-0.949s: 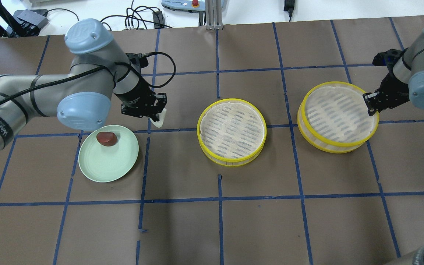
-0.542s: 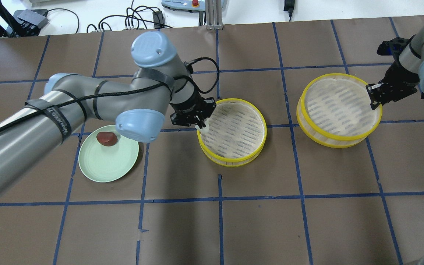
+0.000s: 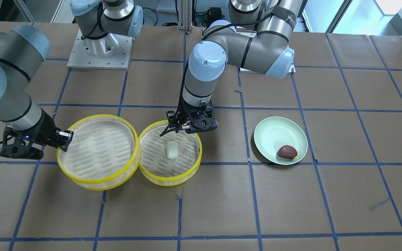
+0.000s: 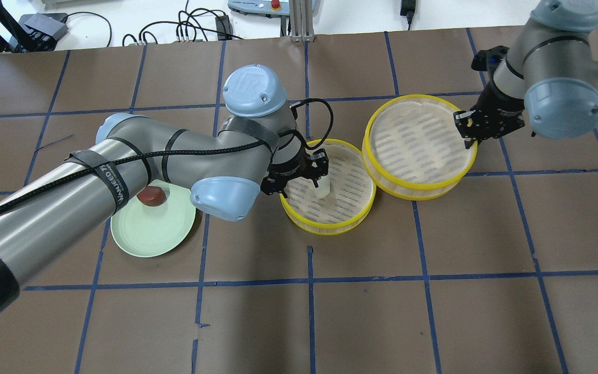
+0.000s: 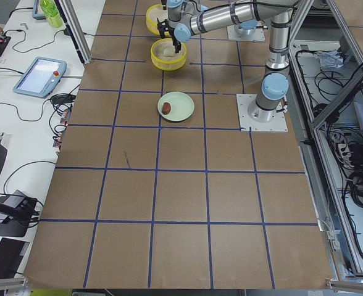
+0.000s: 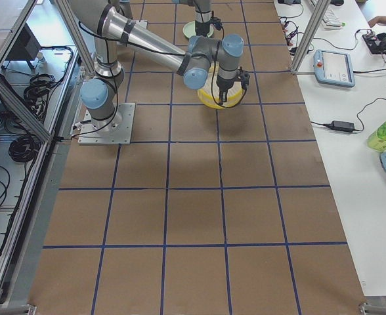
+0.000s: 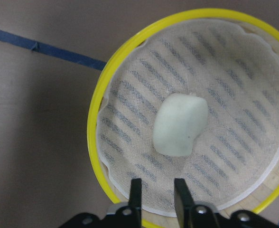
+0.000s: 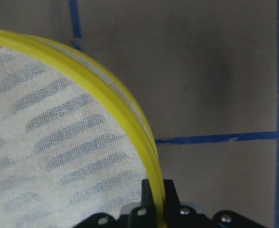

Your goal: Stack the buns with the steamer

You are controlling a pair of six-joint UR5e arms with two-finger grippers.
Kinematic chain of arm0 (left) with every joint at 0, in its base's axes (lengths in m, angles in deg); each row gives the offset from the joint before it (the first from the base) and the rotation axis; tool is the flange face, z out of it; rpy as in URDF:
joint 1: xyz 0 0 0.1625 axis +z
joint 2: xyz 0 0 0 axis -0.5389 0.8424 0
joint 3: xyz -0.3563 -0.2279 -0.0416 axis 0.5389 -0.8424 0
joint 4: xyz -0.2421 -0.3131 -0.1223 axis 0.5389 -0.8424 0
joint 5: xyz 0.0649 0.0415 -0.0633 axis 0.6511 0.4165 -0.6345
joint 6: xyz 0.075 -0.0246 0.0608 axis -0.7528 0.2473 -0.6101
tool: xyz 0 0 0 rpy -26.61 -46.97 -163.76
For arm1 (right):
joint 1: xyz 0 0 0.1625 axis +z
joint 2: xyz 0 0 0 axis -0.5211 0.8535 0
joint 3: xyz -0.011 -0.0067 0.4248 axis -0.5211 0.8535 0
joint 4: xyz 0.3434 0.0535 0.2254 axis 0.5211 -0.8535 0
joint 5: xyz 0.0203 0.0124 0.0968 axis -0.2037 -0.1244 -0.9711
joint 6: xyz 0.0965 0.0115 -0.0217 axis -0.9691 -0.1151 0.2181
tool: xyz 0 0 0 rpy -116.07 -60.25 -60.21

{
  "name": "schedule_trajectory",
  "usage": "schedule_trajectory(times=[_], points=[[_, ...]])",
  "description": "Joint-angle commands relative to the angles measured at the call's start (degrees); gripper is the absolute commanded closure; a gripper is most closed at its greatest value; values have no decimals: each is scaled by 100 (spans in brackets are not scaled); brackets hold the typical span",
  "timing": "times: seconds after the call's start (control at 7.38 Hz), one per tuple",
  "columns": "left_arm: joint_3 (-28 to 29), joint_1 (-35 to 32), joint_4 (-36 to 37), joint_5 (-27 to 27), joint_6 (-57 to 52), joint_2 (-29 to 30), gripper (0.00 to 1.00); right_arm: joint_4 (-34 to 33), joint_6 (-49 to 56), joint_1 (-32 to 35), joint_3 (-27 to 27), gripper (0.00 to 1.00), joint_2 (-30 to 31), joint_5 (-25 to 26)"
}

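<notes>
The whitish bun (image 4: 323, 189) lies loose in the middle yellow-rimmed steamer tray (image 4: 330, 229), clear in the left wrist view (image 7: 180, 124). My left gripper (image 4: 315, 176) hovers just above it, open and empty, with its fingertips (image 7: 135, 192) apart. The reddish-brown bun (image 4: 151, 196) sits on the pale green plate (image 4: 148, 236), partly hidden by my left arm. My right gripper (image 4: 464, 130) is shut on the rim of a second steamer tray (image 4: 418, 192). It holds that tray beside the middle one, to its right and a little farther back.
Brown paper with a blue tape grid covers the table. Cables and a control box (image 4: 257, 5) lie beyond the far edge. The arm bases (image 3: 98, 48) stand at the robot's side. My left arm stretches across the plate's area.
My left arm carried the whitish bun from beside the plate to the middle tray and let it go. My right arm moved the second tray left, close to the middle tray.
</notes>
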Motion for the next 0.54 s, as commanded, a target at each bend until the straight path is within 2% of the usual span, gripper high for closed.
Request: schedule_trajectory(times=[0.0, 0.41], points=[[-172, 649, -24, 749, -1363, -124, 0, -82, -1298, 958, 1, 94, 6, -171], [-287, 2196, -7, 715, -3971, -196, 0, -100, -1768, 1628, -17, 94, -143, 163]])
